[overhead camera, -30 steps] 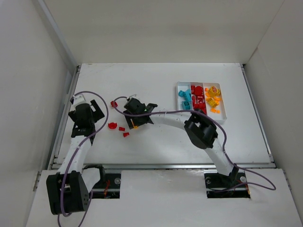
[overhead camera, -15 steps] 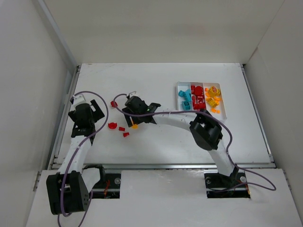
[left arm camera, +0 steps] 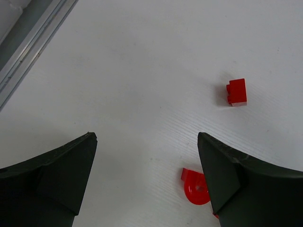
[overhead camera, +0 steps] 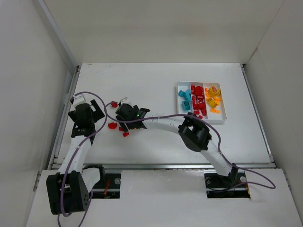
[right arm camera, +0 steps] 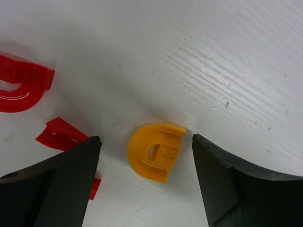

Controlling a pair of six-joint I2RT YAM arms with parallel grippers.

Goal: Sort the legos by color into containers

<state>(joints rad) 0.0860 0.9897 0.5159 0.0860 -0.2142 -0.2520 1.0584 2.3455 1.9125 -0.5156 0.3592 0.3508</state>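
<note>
An orange half-round lego (right arm camera: 155,152) lies flat on the table between the fingers of my right gripper (right arm camera: 146,138), which is open and low over it. Red legos lie just left of it: a curved one (right arm camera: 21,87) and a small wedge (right arm camera: 61,135). From above, the right gripper (overhead camera: 127,115) hides the orange piece. Loose red legos (overhead camera: 112,126) sit around it. My left gripper (left arm camera: 147,139) is open over bare table. A red round lego (left arm camera: 194,187) shows by its right finger, and a red brick (left arm camera: 236,91) lies farther off. The containers are the white tray (overhead camera: 178,85).
The tray's three compartments hold teal (overhead camera: 184,99), red (overhead camera: 198,100) and orange (overhead camera: 213,98) legos. A metal rail (left arm camera: 33,40) runs along the table's left edge near the left gripper (overhead camera: 94,111). White walls enclose the table.
My right gripper has moved slightly left, and now covers the orange lego seen from above. The left arm has not moved.
</note>
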